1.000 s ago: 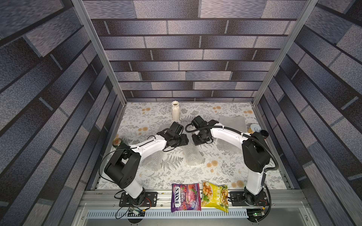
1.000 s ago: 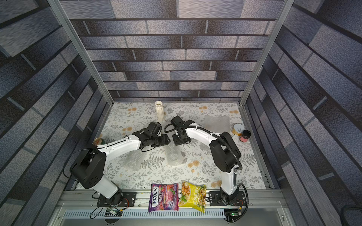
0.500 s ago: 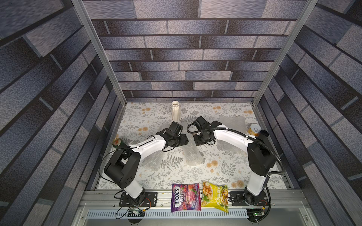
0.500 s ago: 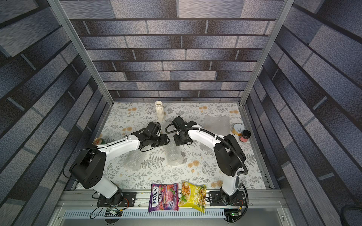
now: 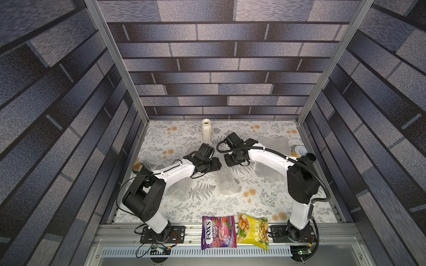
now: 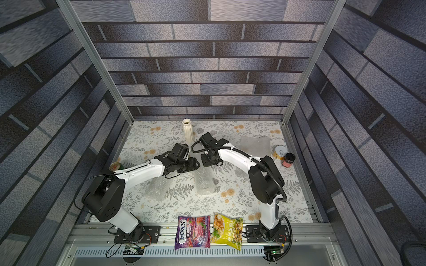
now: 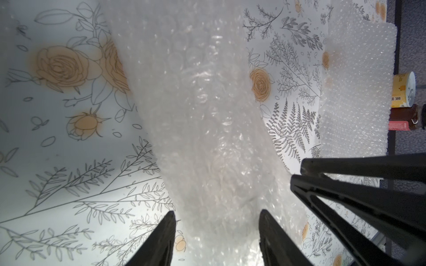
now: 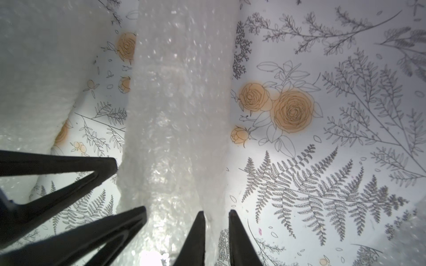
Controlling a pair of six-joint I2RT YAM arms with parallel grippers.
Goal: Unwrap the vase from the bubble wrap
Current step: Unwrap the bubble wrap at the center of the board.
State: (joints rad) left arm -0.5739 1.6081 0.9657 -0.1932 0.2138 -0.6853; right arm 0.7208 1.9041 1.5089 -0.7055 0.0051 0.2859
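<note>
Well, left pincer [image 7: 217, 216] clamps the end of the bubble wrap roll [image 5: 227, 184], lying mid-table between the arms. Right pincer [image 8: 216, 214] is narrow around a loose fold; grip unclear. Risk: thin fold slips out, roll stays wound. Versus a second ago, roll hasn't moved.

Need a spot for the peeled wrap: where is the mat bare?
Bare: far-left mat between the vase and the left-edge can; the near strip between the centre roll and the snack bags. Crowded: the middle, where left gripper and right gripper meet at that roll; far right, with the flat wrap sheet and right-edge can.
</note>
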